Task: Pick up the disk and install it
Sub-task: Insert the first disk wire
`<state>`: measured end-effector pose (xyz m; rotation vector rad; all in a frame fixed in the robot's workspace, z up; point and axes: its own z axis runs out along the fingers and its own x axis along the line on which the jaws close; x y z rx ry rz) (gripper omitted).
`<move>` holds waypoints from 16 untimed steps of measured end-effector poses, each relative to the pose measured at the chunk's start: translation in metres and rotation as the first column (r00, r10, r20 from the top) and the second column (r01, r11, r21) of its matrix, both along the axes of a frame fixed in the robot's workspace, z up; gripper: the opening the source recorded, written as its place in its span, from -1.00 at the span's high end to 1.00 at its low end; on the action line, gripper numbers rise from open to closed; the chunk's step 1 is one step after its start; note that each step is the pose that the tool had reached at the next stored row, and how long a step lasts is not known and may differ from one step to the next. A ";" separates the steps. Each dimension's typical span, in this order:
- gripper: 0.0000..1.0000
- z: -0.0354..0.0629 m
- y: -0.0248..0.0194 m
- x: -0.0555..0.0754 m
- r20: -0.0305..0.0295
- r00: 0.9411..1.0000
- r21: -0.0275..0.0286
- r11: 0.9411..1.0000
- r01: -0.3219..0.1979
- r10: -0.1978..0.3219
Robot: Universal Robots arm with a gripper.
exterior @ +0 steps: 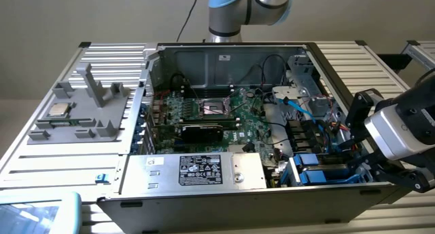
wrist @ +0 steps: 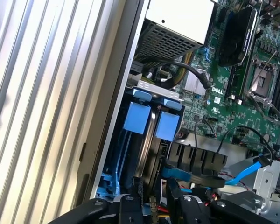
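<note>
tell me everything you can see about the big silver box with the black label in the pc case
The silver box looks like sheet metal, rectangular, lying flat inside the open computer case along its near wall in the exterior view. A black label with white print sits on its top face. The wrist view shows a perforated mesh side. The green motherboard lies behind it; blue drive carriers stand off its exterior view's right end.

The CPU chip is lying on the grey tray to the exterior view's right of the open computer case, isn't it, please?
Not quite: the CPU chip lies on the grey tray to the exterior view's left of the open computer case, not its right. The exterior view shows it.
</note>
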<state>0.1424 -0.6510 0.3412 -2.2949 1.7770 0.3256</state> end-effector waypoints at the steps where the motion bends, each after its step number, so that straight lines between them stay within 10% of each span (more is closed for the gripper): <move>1: 0.33 -0.0008 -0.0007 0.000 0.000 1.000 0.004 1.000 -0.001 0.001; 16: 0.33 -0.0100 -0.0015 0.008 0.000 1.000 0.043 0.999 -0.028 0.028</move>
